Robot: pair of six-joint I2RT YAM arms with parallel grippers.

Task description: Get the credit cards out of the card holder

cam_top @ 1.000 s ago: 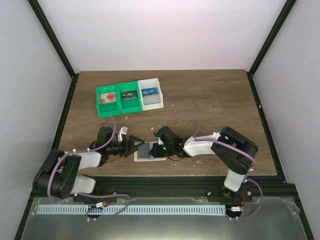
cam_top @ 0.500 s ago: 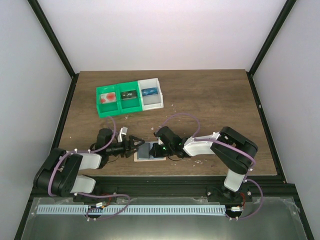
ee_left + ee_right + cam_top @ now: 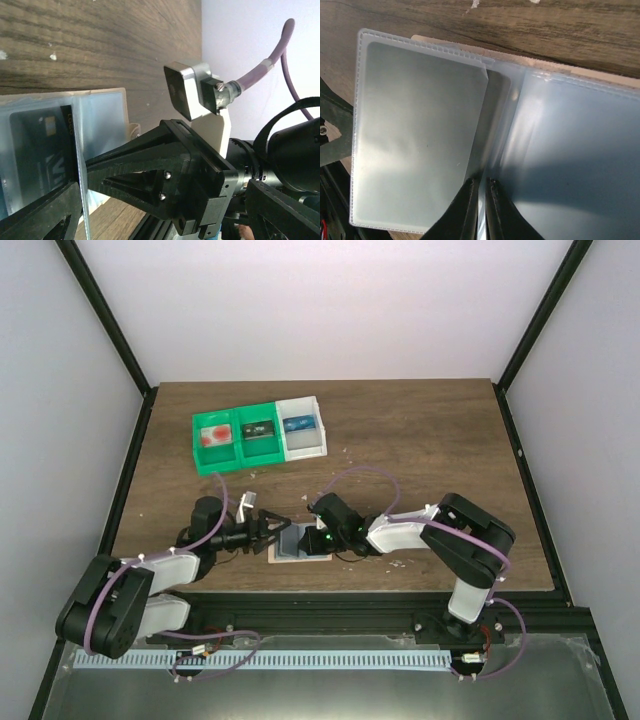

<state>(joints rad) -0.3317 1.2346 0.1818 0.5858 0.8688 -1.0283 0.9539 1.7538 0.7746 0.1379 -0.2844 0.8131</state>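
The card holder lies open near the table's front edge, tan with grey-blue pocket panels. My right gripper is shut on the thin edge of one clear panel, which stands up between the left pocket and the right pocket. My left gripper is open at the holder's left end, its fingers spread either side of a panel edge. A dark credit card shows inside a pocket. A red card, a dark card and a blue card lie in trays.
Green trays and a white tray stand side by side at the back left of the wooden table. Small white specks lie scattered on the wood. A black frame rail runs along the front edge.
My left gripper has edged right, closer over the holder's left end, and the left arm has risen. The right gripper has stayed shut on the panel.
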